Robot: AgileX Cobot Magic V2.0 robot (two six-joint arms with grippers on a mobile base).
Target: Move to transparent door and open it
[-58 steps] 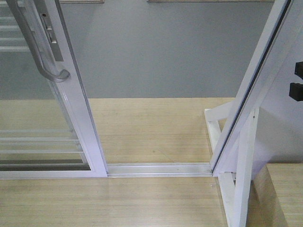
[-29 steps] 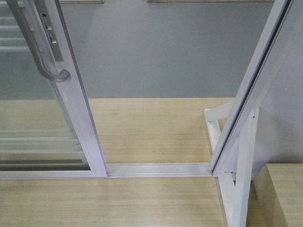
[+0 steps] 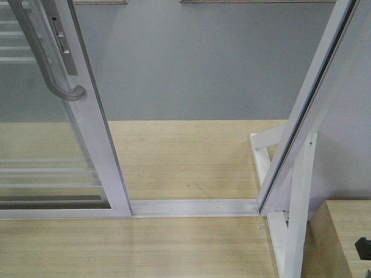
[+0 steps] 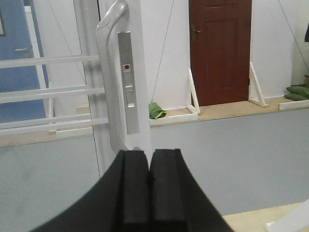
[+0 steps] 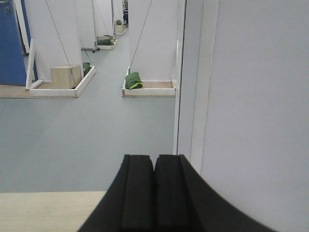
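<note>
The transparent door (image 3: 40, 139) stands at the left of the front view, clear glass in a white frame. Its curved grey handle (image 3: 53, 63) and lock plate (image 3: 62, 41) sit on the edge stile. A wide gap lies between that stile and the right post. In the left wrist view my left gripper (image 4: 148, 155) is shut and empty. It sits well short of the handle (image 4: 108, 72) and the lock plate (image 4: 128, 82). My right gripper (image 5: 154, 158) is shut and empty beside a white post (image 5: 193, 77).
A floor track (image 3: 194, 207) runs across the opening, with a white post and brace (image 3: 298, 174) at the right. A black part of my right arm (image 3: 363, 248) shows at the lower right edge. Horizontal bars (image 3: 46, 174) lie behind the glass. Grey floor (image 3: 197, 63) lies beyond.
The black part of my right arm left the upper right edge of the front view and now shows at the lower right corner. The door has not moved.
</note>
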